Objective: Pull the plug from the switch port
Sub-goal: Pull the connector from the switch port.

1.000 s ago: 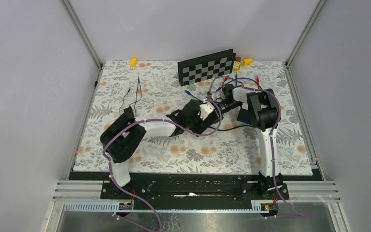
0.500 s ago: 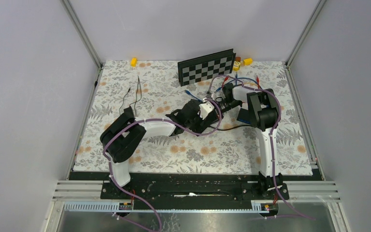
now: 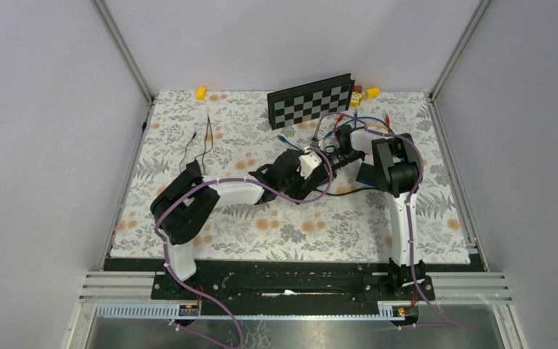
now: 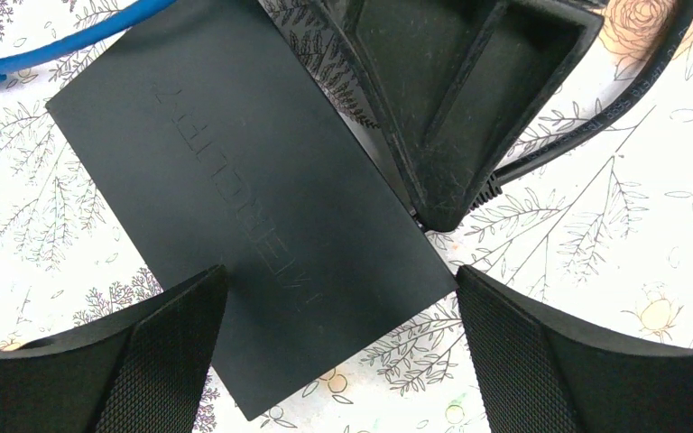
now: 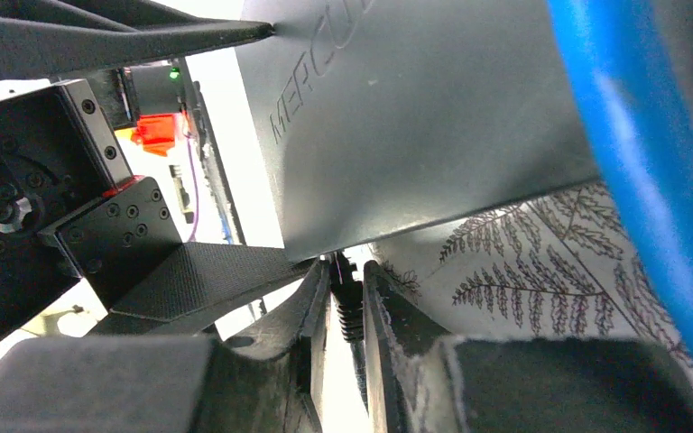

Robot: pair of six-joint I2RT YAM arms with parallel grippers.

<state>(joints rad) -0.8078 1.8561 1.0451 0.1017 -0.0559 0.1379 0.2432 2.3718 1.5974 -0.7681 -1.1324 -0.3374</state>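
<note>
the counter [image 3: 189, 123] has a cloth on it with flowers and leaves. the left arm [image 3: 225, 190] lies low over the cloth and reaches toward the middle. the right arm [image 3: 403, 211] stands up on the right side and bends back toward the middle, so the two arms meet. a chessboard [image 3: 311, 100] lies tilted by the back wall, behind the spot where they meet.

the switch [image 4: 244, 207] is a flat black box with letters pressed into its top. it lies flat on the cloth, a bit right of the middle of the counter. both grippers are over it, so the top view hardly shows it.

the left gripper [image 4: 342, 271] has its fingers spread wide. one finger sits over a long edge of the switch and the other is at its corner. i cannot tell if they press on the box.

the right gripper [image 5: 347, 271] has its fingers almost together. they pinch the plug [image 5: 350, 316], a small ribbed black piece at the end of a black cable [image 4: 595, 117]. the plug's tip meets the side of the switch at a corner. i cannot tell if it is in the port or out.

a blue cable [image 4: 81, 36] crosses over the far end of the switch.

a small yellow block [image 3: 201, 92] sits by the back wall, left of the chessboard.
</note>
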